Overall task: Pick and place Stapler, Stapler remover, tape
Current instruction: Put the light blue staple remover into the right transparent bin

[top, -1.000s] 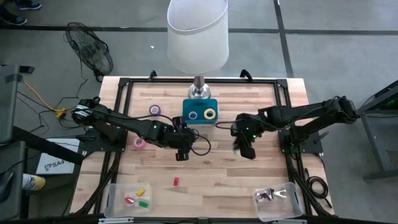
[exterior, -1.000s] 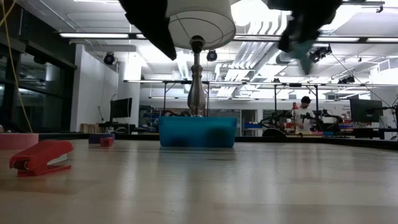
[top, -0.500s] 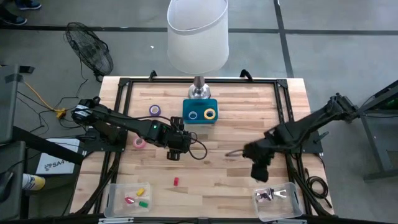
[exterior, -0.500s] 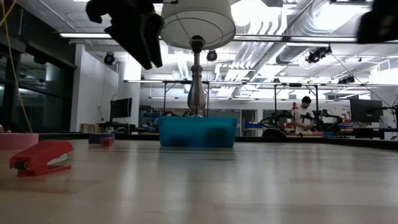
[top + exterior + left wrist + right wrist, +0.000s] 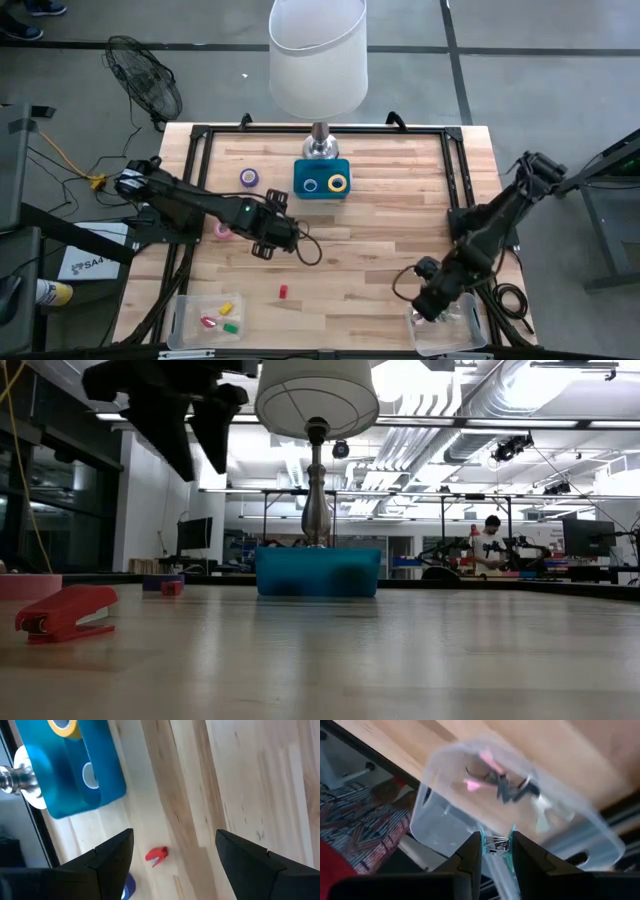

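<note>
My right gripper [image 5: 428, 303] hangs over the clear bin [image 5: 462, 326] at the table's near right corner, shut on a teal stapler remover [image 5: 496, 845]. More removers [image 5: 506, 786] lie in that bin. My left gripper [image 5: 262, 241] hovers open above the table's middle left, touching nothing. The red stapler [image 5: 282, 291] lies flat near the near edge. Blue tape [image 5: 311, 184] and yellow tape [image 5: 337, 183] sit in the blue tray [image 5: 322, 193]. Purple tape [image 5: 249, 177] and pink tape [image 5: 224, 230] lie flat on the wood. My right gripper pinches the stapler remover between its two fingers, and the remover's metal jaws [image 5: 495, 843] show in the gap at the fingertips. The fingers point down, slanting toward the bin. The remover is lifted clear above the bin's rim [image 5: 470, 827].
A lamp [image 5: 318, 60] stands at the far edge, behind the blue tray. A second clear bin [image 5: 190, 312] at the near left corner holds small red, yellow and green blocks. Black frame rails run along the table's sides. Bare wood lies between the two arms.
My right gripper has swung from beside the blue tray toward the table's near right corner, carrying the stapler remover, and now hangs over the clear bin. My left gripper has drawn back toward the table's left edge, still open.
</note>
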Robot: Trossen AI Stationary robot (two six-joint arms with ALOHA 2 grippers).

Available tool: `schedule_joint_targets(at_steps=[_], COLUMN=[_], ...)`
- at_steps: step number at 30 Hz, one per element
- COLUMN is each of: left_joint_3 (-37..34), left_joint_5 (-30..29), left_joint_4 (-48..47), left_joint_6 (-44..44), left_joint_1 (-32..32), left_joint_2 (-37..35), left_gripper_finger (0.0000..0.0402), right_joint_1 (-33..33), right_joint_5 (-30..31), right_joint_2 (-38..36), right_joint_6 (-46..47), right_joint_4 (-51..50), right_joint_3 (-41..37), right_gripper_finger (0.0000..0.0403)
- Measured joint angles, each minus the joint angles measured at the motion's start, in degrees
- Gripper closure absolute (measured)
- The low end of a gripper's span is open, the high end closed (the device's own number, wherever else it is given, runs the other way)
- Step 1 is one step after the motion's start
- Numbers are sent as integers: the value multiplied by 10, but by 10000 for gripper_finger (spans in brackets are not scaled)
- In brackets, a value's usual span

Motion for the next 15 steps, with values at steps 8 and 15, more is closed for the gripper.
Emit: schedule_joint_targets(at_steps=[8,15], left_joint_3=[0,0], left_joint_5=[-29,-51], left_joint_4=[-37,-55], left_joint_6=[-16,-33], left_joint_1=[-44,-77], left_joint_2=[-3,-28], left_gripper_finger=[125,156], right_joint_1=[63,78], right_joint_5=[-3,1], right_joint_2=[44,86], right_joint_6=[127,176], right_joint_4=[25,25], right_joint_3=[0,0], right_gripper_finger=[323,323])
